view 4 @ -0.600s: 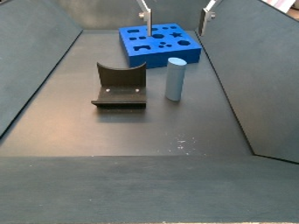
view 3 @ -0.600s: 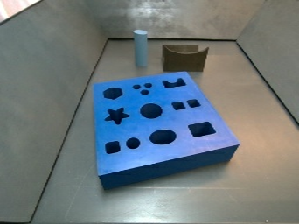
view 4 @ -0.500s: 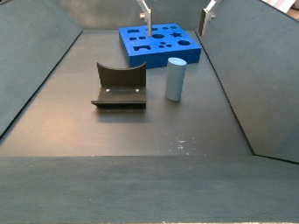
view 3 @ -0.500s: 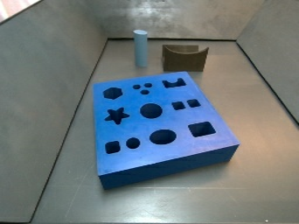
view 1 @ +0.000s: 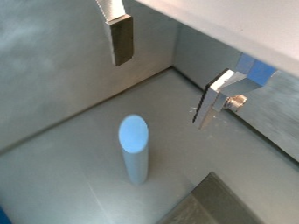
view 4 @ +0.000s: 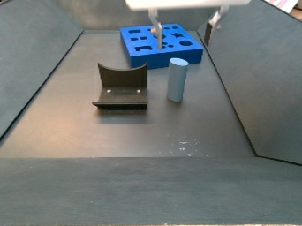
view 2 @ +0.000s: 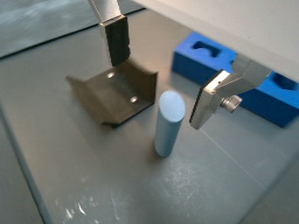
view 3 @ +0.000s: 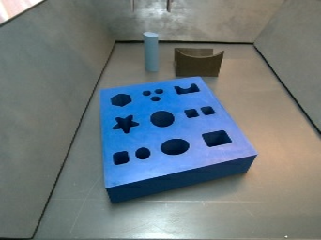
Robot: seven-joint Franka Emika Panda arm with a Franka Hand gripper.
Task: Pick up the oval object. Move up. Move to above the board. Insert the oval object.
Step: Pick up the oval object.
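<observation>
Grey metal floor with sloped grey walls all round, so it's basically a shallow pit the parts sit in. Standing upright on that floor is the oval object (view 4: 177, 79), a slim pale blue-grey peg, free on all sides, which makes sense since it needs room for fingers to come down either side of it. In both wrist views you look nearly straight down on its rounded top (view 1: 133, 136), and the gripper (view 2: 158, 61) hangs above it with its jaws spread wide and nothing between them, one silver finger (view 1: 121, 37) off to one side and the other one (view 1: 215, 98) across from it. So I'd say it's lined up for the grab but hasn't dropped yet; the peg isn't touched. Just beside the peg is the fixture (view 4: 119, 86), the dark notched bracket, close but apart from it, near enough that a descending finger could clip it if the approach drifts. Further out sits the board (view 3: 171, 133), big bright blue block with the star, hexagon, circles and the oval hole (view 3: 175, 146) on top, well clear of the peg, so there's a carry to do before the insert.
</observation>
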